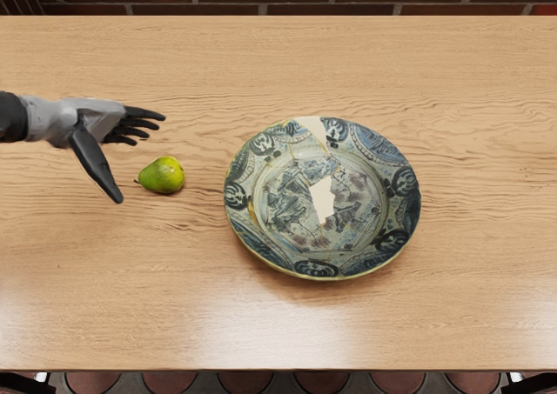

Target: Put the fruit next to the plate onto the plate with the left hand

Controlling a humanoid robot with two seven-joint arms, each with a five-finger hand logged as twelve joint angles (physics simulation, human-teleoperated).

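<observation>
Left hand (pixel 97 126): enters from the left edge and hovers above the table (pixel 261 324), just up and left of the pear (pixel 162 175).
Step in hand: approach for the grasp; judged an early stage, since the fruit is not yet lifted.
Approach: lower the palm over the pear so that the thumb (pixel 97 166) falls on its near side and the fingers (pixel 139 124) on its far side.
Grip: close evenly around the widest part; the smooth, rounded body is likely to roll away if pushed from one side only.
Transfer: lift clear of the wood before moving right, and pass above the raised rim of the plate (pixel 233 194).
Release: set down low in the flat centre, so that the fruit does not roll.
Hand aperture: wide; the thumb swings down and away from the four dark fingers, which extend to the right, slightly fanned.
Contact: none visible; the hand holds nothing, and a gap shows between thumb tip and pear.
Pear location: on the table, just left of the plate, apart from its rim.
Right hand: not in view.
</observation>
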